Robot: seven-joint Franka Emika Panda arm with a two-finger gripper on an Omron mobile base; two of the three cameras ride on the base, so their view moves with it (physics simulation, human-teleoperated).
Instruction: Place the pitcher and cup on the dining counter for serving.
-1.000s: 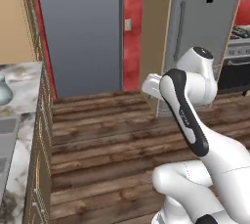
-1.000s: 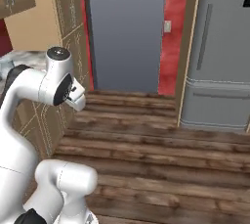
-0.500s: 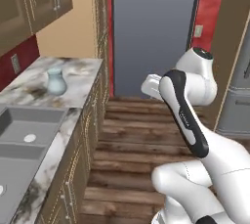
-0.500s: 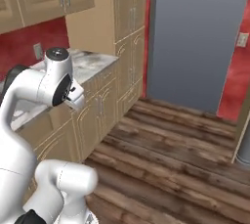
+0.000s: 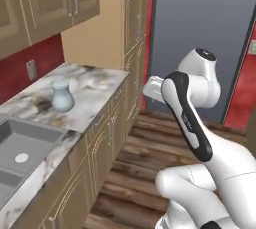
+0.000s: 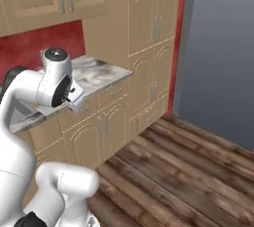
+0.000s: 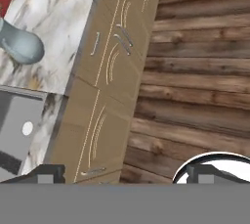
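The pitcher, a pale blue-grey glassy vessel, stands upright on the marble counter with the sink, near the red wall. In the hand view the pitcher lies at the upper left. My gripper is open, its two dark fingertips set wide apart with nothing between them. It hangs above the wooden floor beside the cabinet fronts, well away from the pitcher. My hand is held high in front of the arm. The cup and the dining counter are out of view.
A grey sink basin is set into the marble counter left of the pitcher. Tan base cabinets run under it, and wall cabinets hang above. A tall tan cupboard and a grey panel stand beyond. The wooden floor stretches to the right.
The whole picture has swung as the base turned left: the sink counter and pitcher have come into fuller view. The arm keeps its pose and the gripper stays open.
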